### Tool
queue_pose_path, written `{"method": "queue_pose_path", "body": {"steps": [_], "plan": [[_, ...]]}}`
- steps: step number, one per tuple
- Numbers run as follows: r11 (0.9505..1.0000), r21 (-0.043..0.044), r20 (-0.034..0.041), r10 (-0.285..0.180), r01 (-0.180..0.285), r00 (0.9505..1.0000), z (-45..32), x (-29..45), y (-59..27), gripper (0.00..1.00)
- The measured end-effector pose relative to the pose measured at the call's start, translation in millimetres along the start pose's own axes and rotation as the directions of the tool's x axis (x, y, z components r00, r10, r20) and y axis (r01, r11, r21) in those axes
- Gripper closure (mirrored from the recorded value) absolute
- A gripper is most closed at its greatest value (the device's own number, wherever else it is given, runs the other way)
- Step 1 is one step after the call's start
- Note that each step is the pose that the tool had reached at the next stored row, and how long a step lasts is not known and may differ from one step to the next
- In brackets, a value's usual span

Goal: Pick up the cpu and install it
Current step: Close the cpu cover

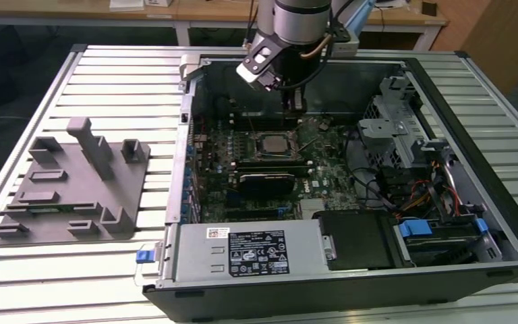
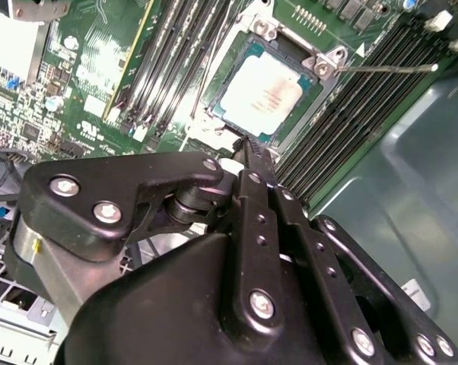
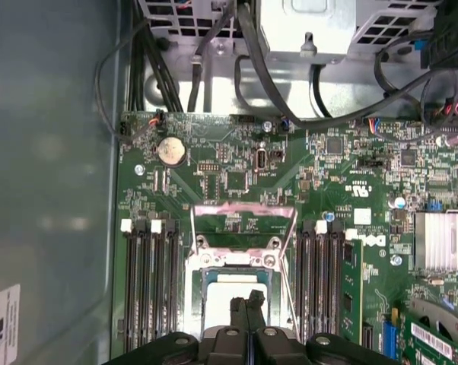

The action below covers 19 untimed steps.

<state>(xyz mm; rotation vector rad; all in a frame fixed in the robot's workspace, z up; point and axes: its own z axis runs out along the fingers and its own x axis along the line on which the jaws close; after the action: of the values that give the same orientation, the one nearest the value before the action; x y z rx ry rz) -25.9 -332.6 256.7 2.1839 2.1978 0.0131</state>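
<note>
The cpu [image 1: 271, 143] lies flat in the black socket on the motherboard, inside the open computer case. Both wrist views show its silvery top with a teal rim [image 2: 263, 95] [image 3: 217, 300]. The socket's metal frame [image 3: 244, 220] stands tilted open beside it. My gripper [image 1: 293, 104] hangs just above the board at the socket's far edge. In the wrist views its black fingers [image 2: 248, 146] [image 3: 248, 303] are pressed together with nothing between them, the tips close over the cpu's edge.
A grey plastic tray [image 1: 70, 189] with upright posts rests on the slatted metal table [image 1: 106, 74] at the exterior view's left. Inside the case are the power supply [image 1: 241, 250], a drive cage [image 1: 403, 128], cables [image 3: 214, 61] and memory slots [image 3: 149, 281] either side of the socket.
</note>
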Motion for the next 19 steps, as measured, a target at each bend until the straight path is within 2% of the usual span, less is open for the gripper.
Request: {"method": "queue_pose_path", "body": {"steps": [10,19], "plan": [[1.0000,0.0000,0.0000,0.000,0.000,1.0000,0.6,-0.1,16.6,0.89],[1.0000,0.0000,-0.0002,0.000,0.000,1.0000,-4.1,-0.2,18.6,0.89]]}}
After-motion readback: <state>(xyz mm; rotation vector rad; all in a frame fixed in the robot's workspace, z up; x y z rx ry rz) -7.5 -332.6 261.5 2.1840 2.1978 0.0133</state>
